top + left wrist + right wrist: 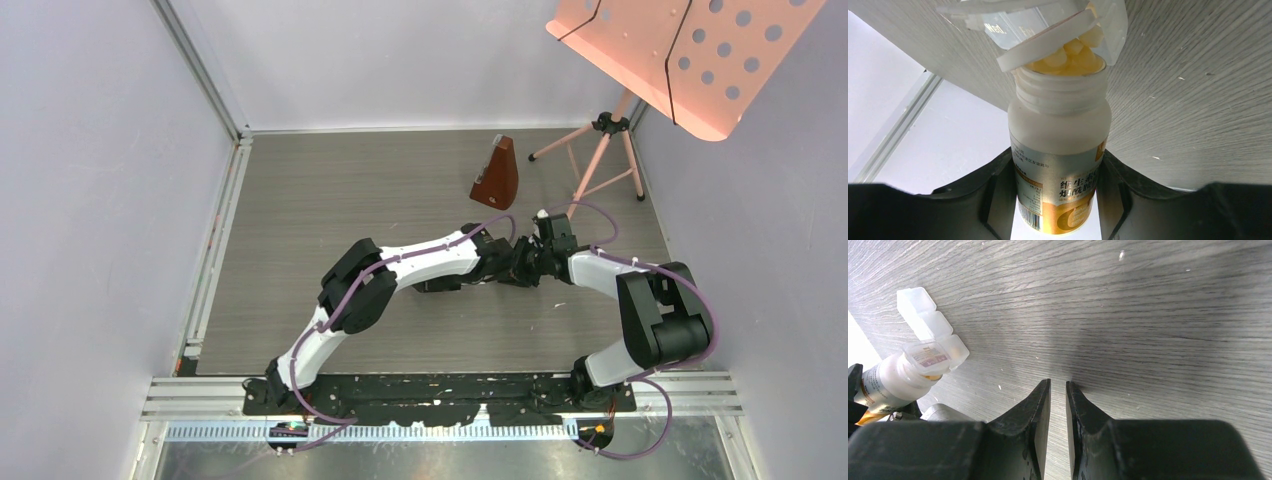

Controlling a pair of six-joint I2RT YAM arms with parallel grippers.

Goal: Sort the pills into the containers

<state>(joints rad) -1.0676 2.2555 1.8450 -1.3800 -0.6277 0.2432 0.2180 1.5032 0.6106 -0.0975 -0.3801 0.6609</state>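
My left gripper [1058, 161] is shut on the white pill bottle [1060, 135] with the orange label. The bottle is uncapped and tipped, its mouth against the clear strip container [1048, 20]. Yellowish pills [1073, 52] crowd the bottle's mouth under a raised flip lid [1048, 42]. In the right wrist view the container [928, 322] lies on the table at the left, with the bottle [895, 380] at its near compartment. My right gripper [1058, 386] hovers low over bare table beside them, jaws almost together with only a thin gap and nothing between. In the top view both grippers [515, 262] meet mid-table.
A brown metronome [496, 175] stands behind the grippers. A pink music stand [690, 50] on a tripod [600, 150] fills the back right. White walls enclose the grey wood-grain table [380, 190] on three sides.
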